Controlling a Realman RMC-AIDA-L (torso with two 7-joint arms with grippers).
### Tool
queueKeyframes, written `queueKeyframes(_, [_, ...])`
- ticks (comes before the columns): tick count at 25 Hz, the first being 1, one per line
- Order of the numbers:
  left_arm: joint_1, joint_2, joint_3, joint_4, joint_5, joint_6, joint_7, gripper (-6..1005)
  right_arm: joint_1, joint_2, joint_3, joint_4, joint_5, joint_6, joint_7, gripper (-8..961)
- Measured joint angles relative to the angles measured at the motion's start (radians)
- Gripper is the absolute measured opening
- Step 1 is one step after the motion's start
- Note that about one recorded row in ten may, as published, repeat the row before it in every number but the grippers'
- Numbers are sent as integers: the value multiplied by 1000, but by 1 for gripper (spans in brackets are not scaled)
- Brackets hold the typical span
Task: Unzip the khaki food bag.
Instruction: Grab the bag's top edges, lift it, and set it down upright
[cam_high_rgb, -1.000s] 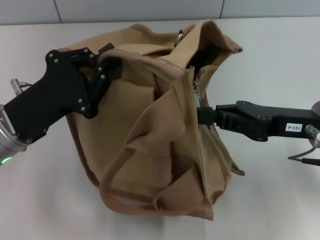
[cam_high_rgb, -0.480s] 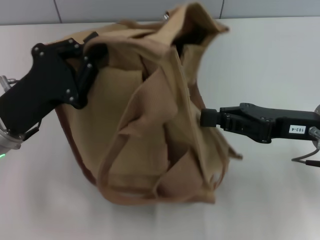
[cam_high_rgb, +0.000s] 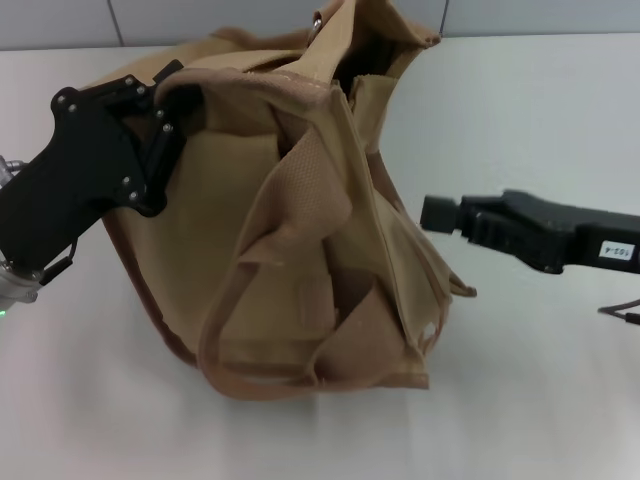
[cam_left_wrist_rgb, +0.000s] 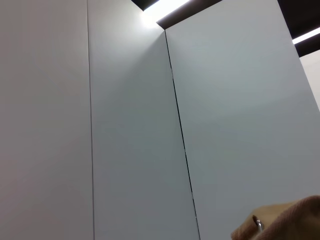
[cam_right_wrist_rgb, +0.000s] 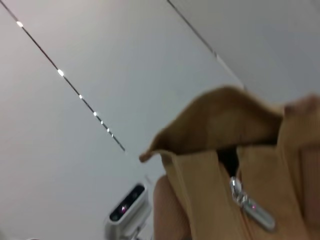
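Left gripper (cam_high_rgb: 172, 95), black and angular, is clamping a webbing handle at the upper left corner of the khaki food bag (cam_high_rgb: 290, 220), as I am viewing it from the head camera. Right gripper (cam_high_rgb: 435, 214) is hovering just beside the bag's right face, apart from the cloth; its fingers are shut. I am seeing the bag sitting mid-table (cam_high_rgb: 540, 400), slumping and creased, its long axis running away from me toward the wall (cam_high_rgb: 250, 20), its gaping mouth at the far end. A silver zipper pull (cam_right_wrist_rgb: 252, 207) is hanging on the tan canvas, with darker brown trim edging the base.
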Motion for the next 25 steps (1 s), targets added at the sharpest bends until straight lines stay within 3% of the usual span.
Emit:
queueKeyframes(5, [0,0,1,0,2,0,-3,64,-5,9,40,-3,2,-13,-89,11])
queueKeyframes(10, [-5,0,2,0,4,0,-3,64,9,19,41,-5,2,-10,-130,169])
queueKeyframes(15, [-10,0,2,-6,6,-2,-4,64,28,21,44,-6,3,4,-143,267])
queueKeyframes(25, [-11,-1,6,-11,9,-11,-1,64,49,21,60,-6,3,33,-192,280])
